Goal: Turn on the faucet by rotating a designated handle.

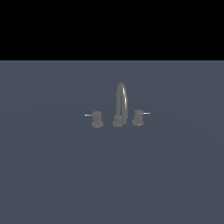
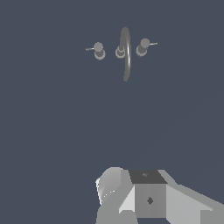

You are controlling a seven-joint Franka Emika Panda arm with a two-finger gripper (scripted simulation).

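Note:
The faucet [image 1: 121,101] is a small dark grey set standing on the flat grey surface, with a tall narrow arched spout in the middle. The handle [image 1: 96,119] is the short knob on the exterior view's left, and its thin pale lever points left. The wrist view shows the faucet [image 2: 126,54] and the handle [image 2: 99,50] from above, far off. Only grey blocky parts of my gripper [image 2: 141,192] show at the edge of the wrist view, well apart from the faucet. I cannot tell how the jaws stand. The arm is out of the exterior view.
A twin knob [image 1: 138,117] with a lever pointing right stands on the other side of the spout; it also shows in the wrist view [image 2: 142,47]. The grey surface [image 1: 112,175] stretches all around the faucet. Above it the background is black.

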